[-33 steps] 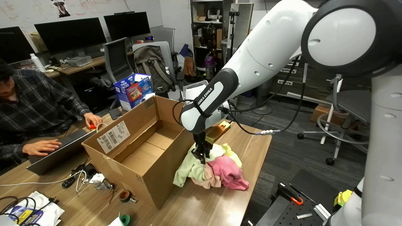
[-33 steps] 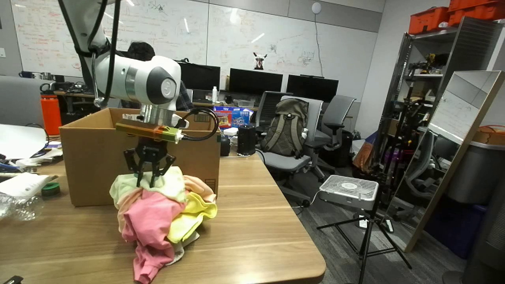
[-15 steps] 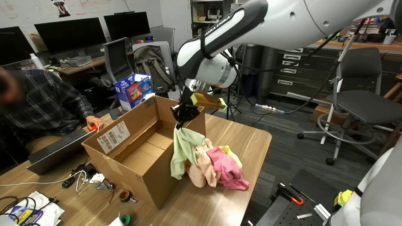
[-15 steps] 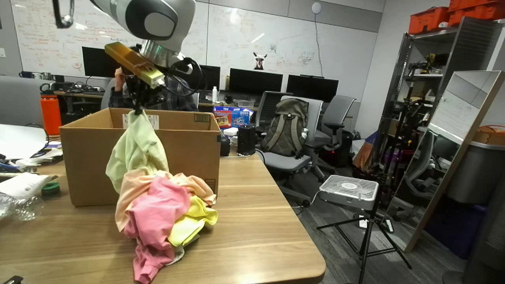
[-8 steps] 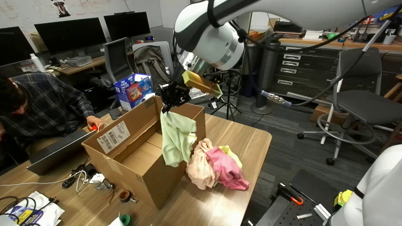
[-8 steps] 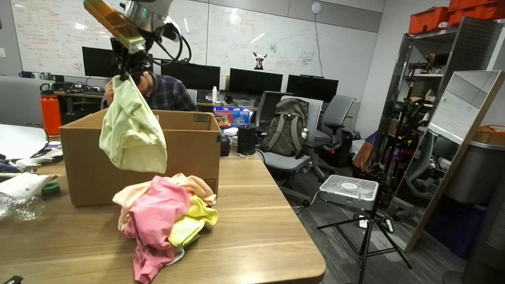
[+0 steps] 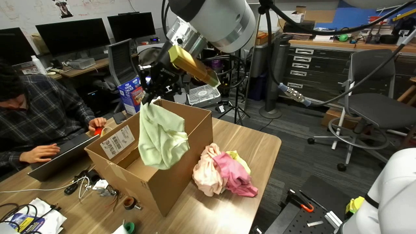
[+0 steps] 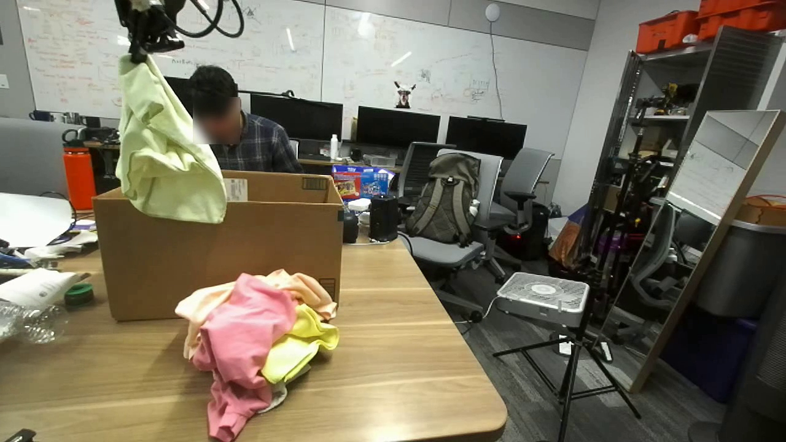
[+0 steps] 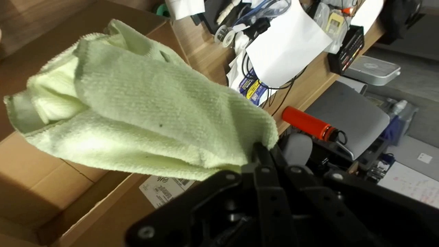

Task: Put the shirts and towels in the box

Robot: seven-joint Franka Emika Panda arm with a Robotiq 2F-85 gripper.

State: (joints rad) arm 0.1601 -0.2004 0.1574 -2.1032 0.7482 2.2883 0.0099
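My gripper (image 7: 145, 100) is shut on a pale yellow-green towel (image 7: 162, 136), pinching it by one corner so the rest hangs down. Brown cardboard box (image 7: 174, 178) stands below; in an exterior view the cloth overlaps the box's opening and near wall. The wrist view has the towel (image 9: 164, 103) filling its left half, in front of the box's interior (image 9: 31, 164). Beside the box on the table lies a pile: a pink cloth (image 8: 242, 331), a peach cloth (image 8: 206, 304), a yellow cloth (image 8: 301, 337) and the edge of a greyish one (image 8: 276, 398). What I see of the box floor holds no cloth.
A person (image 7: 48, 107) sits at a laptop (image 7: 65, 156) just past the box. Cables (image 7: 29, 217), a tape roll (image 7: 129, 203) and a green roll (image 7: 130, 227) lie near it. An orange bottle (image 8: 80, 178) stands farther along the table.
My gripper has gone down to the pile, closed on the yellow-green towel, lifted it free and carried it up and over toward the box. The other cloths stay beside the box.
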